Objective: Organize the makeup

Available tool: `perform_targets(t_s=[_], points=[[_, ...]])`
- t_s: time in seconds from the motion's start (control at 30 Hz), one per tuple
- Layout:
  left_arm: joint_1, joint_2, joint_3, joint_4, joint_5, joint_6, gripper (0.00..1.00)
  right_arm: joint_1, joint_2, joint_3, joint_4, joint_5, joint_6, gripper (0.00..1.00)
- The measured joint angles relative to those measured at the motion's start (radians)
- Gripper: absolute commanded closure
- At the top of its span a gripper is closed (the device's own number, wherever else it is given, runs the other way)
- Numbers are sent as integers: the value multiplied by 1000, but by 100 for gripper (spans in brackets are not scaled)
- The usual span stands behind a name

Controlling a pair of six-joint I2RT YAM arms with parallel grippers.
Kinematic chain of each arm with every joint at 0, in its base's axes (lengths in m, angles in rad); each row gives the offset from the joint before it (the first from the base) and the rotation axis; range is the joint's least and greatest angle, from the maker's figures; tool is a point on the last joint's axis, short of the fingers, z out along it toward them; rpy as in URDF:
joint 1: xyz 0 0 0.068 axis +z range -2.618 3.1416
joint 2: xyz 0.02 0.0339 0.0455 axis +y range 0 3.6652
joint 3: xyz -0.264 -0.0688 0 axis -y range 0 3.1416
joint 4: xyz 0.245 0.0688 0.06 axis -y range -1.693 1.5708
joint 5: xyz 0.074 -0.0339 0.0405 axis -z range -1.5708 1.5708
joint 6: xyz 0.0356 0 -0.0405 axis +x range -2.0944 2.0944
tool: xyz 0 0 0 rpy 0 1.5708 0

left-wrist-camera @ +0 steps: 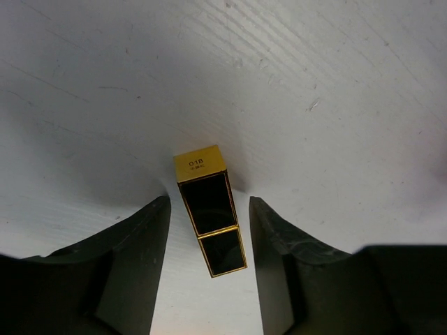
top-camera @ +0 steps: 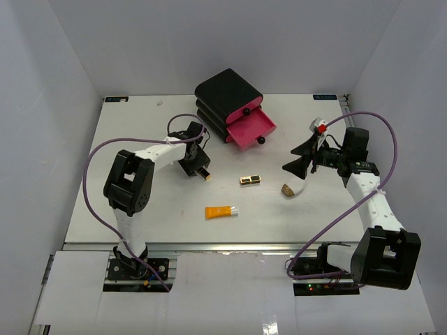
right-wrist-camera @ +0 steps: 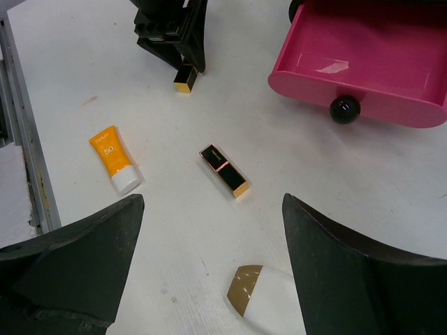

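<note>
Makeup items lie spread on the white table (top-camera: 133, 118), and four of them show in the overhead view. One black-and-gold lipstick (left-wrist-camera: 209, 216) is left of the centre of that view, between the tips of the left gripper (top-camera: 200, 169). In the left wrist view the two dark fingers (left-wrist-camera: 140, 258) stand on either side of it at a narrow opening. A thin strip of table shows on each side, so they seem not to press the tube, though its lower part is in shadow and contact there is not sure. Its gold end points to the top of that frame. The second lipstick (top-camera: 250, 180) lies flat near the centre of the overhead view, well apart from the first. The orange tube (top-camera: 221, 211) lies below and to the left of it, with its white cap toward the right. The egg-shaped piece (top-camera: 291, 189), white and brown, lies to the right of the second lipstick, near the right gripper (right-wrist-camera: 213, 199). Its jaws stand wide apart above the table, and in the right wrist view the piece is at the bottom edge between them. The black drawer box (top-camera: 227, 98) stands at the upper centre, with its lowest pink drawer (top-camera: 250, 128) pulled out.
</note>
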Motion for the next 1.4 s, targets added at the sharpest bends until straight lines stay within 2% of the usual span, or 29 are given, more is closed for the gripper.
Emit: perform_targets(t_s=[0.03, 0.3, 0.57, 0.67, 0.87, 1.03, 1.27, 1.4], points=[[0, 5, 2, -1, -3, 1, 44, -5, -2, 0, 0, -5, 0, 13], [-1, 7, 4, -4, -15, 3, 78, -25, -8, 0, 0, -33, 1, 13], [-56, -14, 4, 11, -68, 96, 100, -40, -9, -4, 1, -45, 1, 13], [-119, -28, 7, 26, -111, 184, 100, -44, -11, -17, 0, -47, 0, 13], [-259, -54, 58, 120, -184, 485, 100, -47, -19, -30, 0, -54, -7, 13], [-285, -60, 142, 215, -180, 721, 100, -53, -20, -32, -1, -61, -11, 13], [-278, 2, 418, 286, -134, 950, 100, -55, -20, -32, -1, -63, -15, 13], [-281, 101, 603, 306, -113, 1041, 93, -60, -20, -32, -1, -65, -15, 13]])
